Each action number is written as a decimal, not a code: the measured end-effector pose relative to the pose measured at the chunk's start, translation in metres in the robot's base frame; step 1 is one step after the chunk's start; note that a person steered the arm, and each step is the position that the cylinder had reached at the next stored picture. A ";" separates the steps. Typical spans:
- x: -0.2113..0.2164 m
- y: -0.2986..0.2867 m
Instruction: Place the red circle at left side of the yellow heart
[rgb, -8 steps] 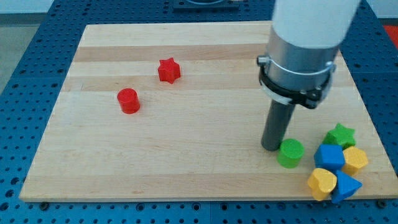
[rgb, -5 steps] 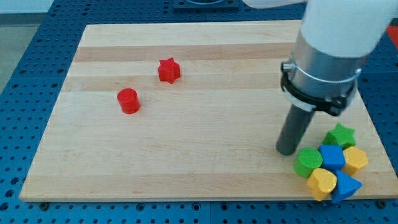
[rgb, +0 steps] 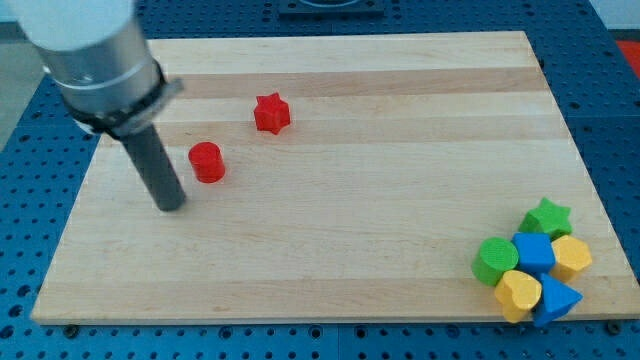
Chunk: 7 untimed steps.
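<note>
My tip (rgb: 172, 206) is resting on the wooden desk (rgb: 330, 250) toward the view's left, just to the left and slightly below the red circle (rgb: 207, 161) — near it, but a sliver of bare wood is showing between them. There is no claw here, only the plain rod, so nothing is being held. The red star (rgb: 271, 113) is sitting up and to the right of the circle. The yellow heart (rgb: 518, 294) is lying well apart at the bottom right — packed against the green circle (rgb: 495, 261), blue cube (rgb: 535, 252), another blue block (rgb: 558, 299), yellow block (rgb: 572, 257) and green star (rgb: 548, 216).
</note>
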<state>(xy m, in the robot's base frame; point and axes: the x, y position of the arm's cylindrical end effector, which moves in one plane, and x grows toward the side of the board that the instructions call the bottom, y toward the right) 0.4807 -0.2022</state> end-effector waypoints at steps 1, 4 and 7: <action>-0.054 -0.007; -0.038 0.140; -0.094 0.004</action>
<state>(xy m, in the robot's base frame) 0.3869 -0.1982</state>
